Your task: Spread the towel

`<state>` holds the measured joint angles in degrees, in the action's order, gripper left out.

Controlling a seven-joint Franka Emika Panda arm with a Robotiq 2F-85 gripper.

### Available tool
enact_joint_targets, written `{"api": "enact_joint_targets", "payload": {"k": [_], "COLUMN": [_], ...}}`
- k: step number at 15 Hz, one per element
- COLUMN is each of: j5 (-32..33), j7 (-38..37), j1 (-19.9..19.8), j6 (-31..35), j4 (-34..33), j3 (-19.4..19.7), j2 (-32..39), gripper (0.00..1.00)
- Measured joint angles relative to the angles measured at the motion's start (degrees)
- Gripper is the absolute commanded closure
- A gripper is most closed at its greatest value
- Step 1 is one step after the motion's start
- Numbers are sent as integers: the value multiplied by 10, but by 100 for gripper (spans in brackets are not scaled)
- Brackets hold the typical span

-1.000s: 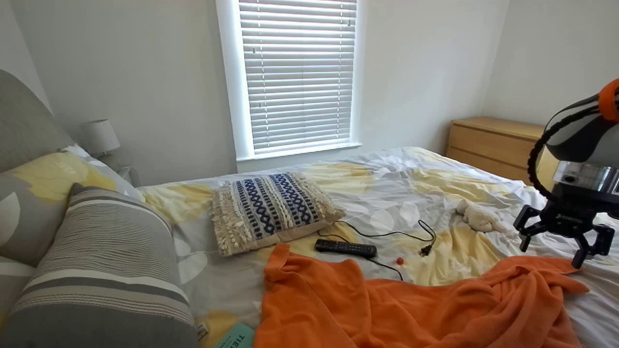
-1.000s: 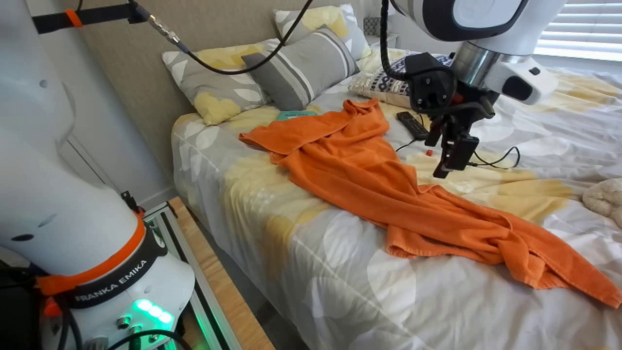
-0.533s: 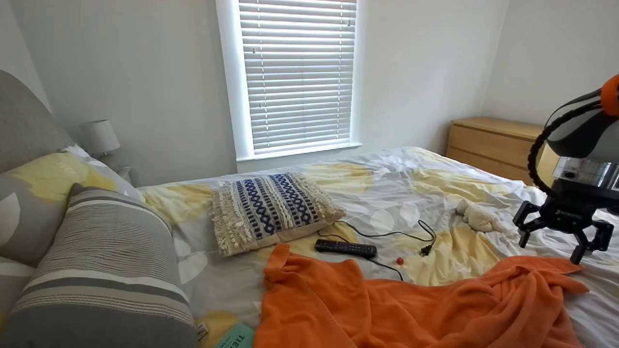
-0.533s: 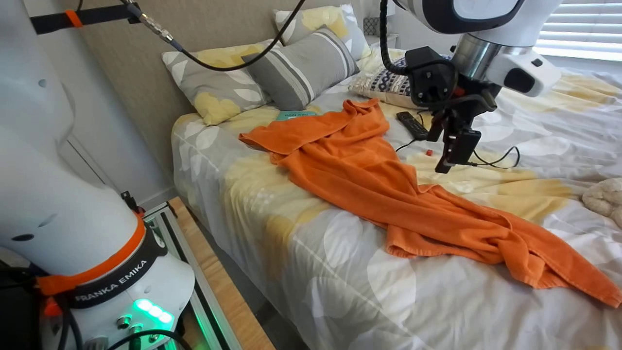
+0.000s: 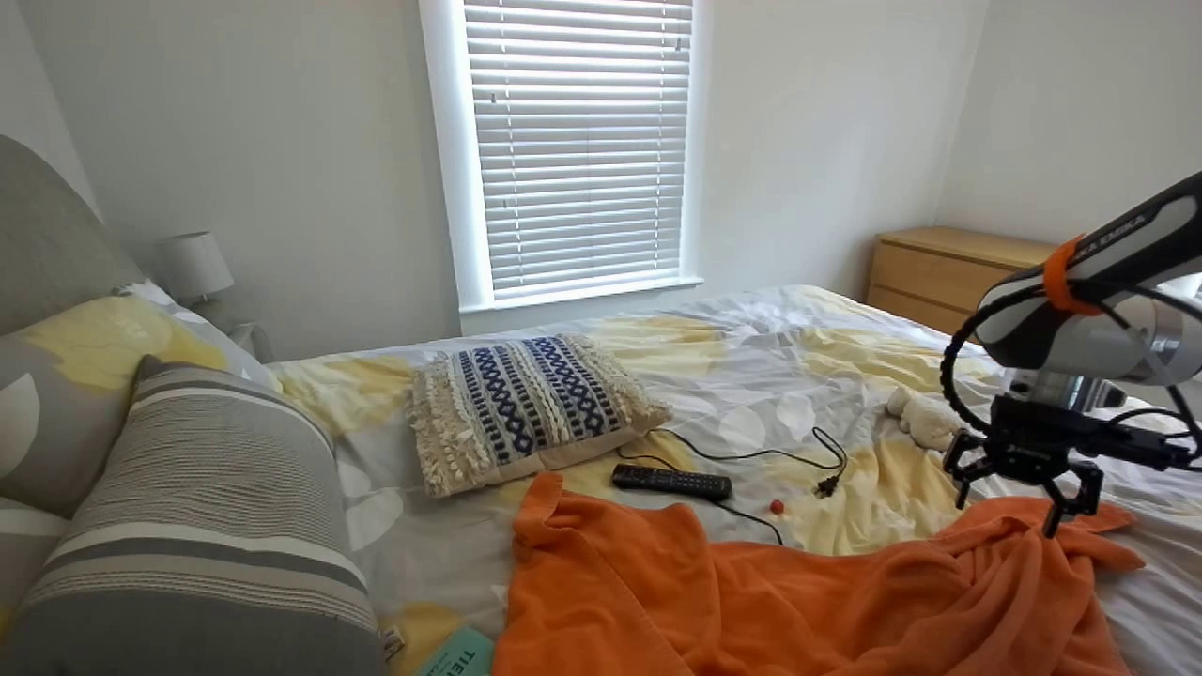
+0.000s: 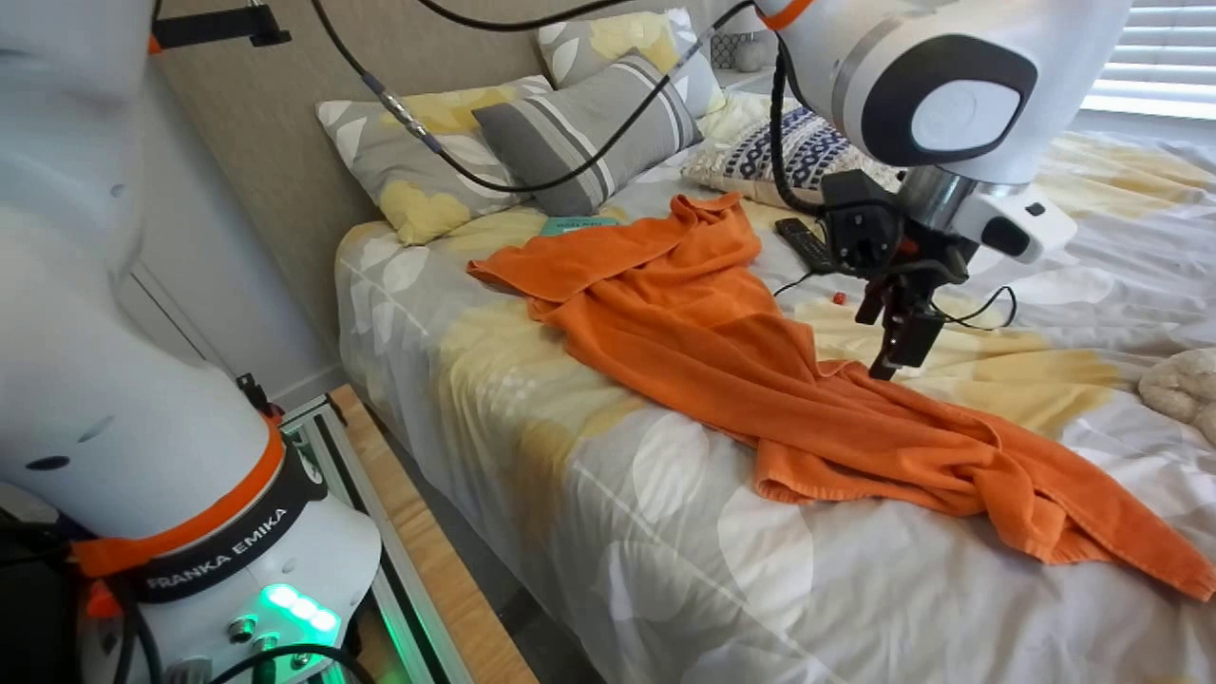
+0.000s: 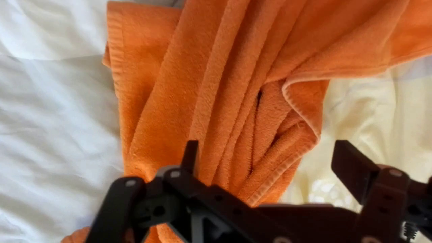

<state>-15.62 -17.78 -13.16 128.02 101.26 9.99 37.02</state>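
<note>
While a plush orange towel (image 5: 789, 601) lies rumpled on the worktop (image 5: 742, 376) in an exterior view, the hand (image 5: 1005, 521) points down, spread wide, before a white wall (image 5: 826, 141). In an exterior view, the towel slants from near the worktop's headboard (image 6: 285, 142) corner, inside the robot-side edge. In the wrist view, one finger (image 7: 190, 157) overhangs fuzzy folds, the other yellow bedding (image 7: 357, 111).
</note>
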Motion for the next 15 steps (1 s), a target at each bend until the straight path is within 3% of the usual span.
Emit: {"api": "enact_joint_targets", "payload": {"k": [5, 6, 10, 14, 15], "j5": [10, 12, 13, 18, 20], "j7": [-61, -73, -99, -125, -133], "j1": [1, 1, -1, 0, 0], "j6": [8, 8, 8, -5, -16], "j4": [-115, -135, -201, -250, -260], "j3": [14, 19, 30, 39, 41], "j2": [125, 143, 192, 218, 222], "gripper": [1, 13, 27, 59, 63]}}
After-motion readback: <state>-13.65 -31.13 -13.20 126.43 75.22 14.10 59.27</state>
